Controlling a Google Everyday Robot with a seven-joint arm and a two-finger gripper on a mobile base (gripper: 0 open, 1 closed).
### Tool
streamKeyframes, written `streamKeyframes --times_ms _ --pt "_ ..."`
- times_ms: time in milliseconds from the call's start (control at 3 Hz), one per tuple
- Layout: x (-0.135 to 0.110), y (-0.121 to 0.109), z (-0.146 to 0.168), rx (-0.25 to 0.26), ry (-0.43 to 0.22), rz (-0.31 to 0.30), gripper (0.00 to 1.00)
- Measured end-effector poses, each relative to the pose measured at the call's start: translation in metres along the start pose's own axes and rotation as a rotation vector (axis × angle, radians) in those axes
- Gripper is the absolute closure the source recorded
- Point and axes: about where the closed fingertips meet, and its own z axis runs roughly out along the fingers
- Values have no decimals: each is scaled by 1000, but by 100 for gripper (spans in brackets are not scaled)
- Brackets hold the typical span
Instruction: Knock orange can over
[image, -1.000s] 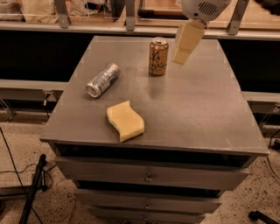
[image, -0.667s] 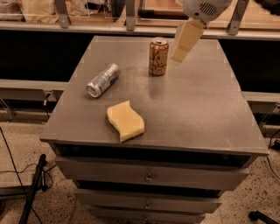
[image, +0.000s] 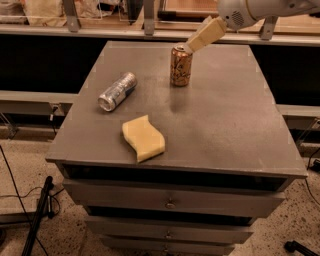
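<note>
The orange can (image: 181, 66), coppery brown with a pale mottled pattern and a silver top rim, stands upright at the back middle of the grey cabinet top (image: 225, 115). My gripper (image: 193, 45) reaches in from the upper right. Its cream-coloured fingers slant down to the left, and the tip is at the can's top rim on its right side, touching or almost touching it.
A silver-grey can (image: 117, 91) lies on its side at the left of the cabinet top. A yellow sponge (image: 143, 138) lies near the front edge. Drawers run below the top. A rail with posts runs behind the cabinet.
The gripper has swung from hanging nearly straight down beside the can to slanting left, and its tip has come to the can's top rim. The can still stands upright.
</note>
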Motion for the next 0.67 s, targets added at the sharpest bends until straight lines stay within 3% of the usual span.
streamKeyframes --times_ms 333,667 --pt "18 -11 19 0 -78 114 0" --pt "22 -11 25 -8 -89 137 0"
